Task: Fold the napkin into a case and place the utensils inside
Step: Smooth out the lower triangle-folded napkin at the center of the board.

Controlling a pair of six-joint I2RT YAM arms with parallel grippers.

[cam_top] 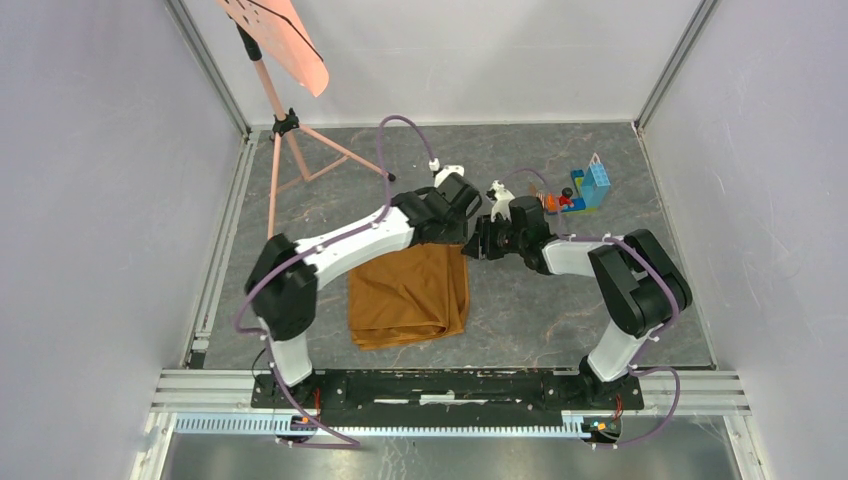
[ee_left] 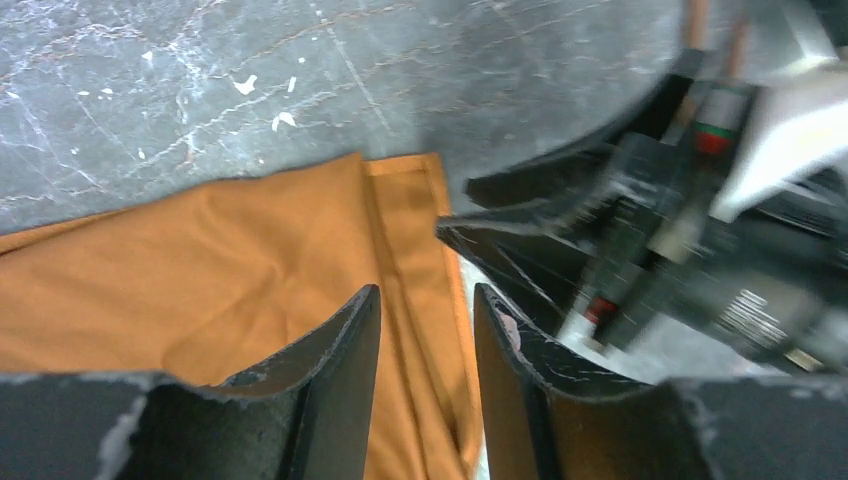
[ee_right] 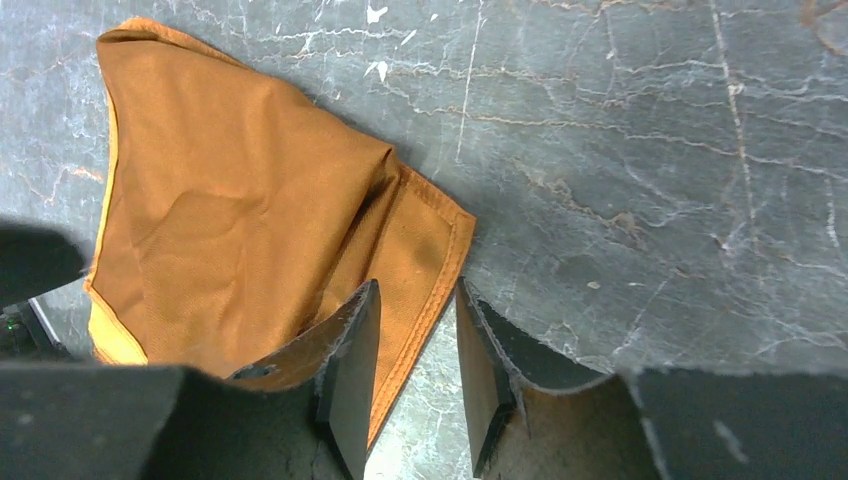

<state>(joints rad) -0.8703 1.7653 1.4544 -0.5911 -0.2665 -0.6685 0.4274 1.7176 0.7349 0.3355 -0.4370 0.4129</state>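
The napkin [cam_top: 410, 295] is a woven orange-brown cloth with a soft, faintly sheened face, gentle creases and a stitched hem. The table [cam_top: 560, 310] has a smooth grey stone-look top, veined and flecked with white chips. The fingers [ee_right: 350, 370] of the right gripper [ee_right: 417, 290] look like matt black plastic, scratched, with ragged edges.

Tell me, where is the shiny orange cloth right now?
In the top view the napkin lies folded on the grey table, left of centre beside the left arm, its far right corner under the left gripper and right gripper.
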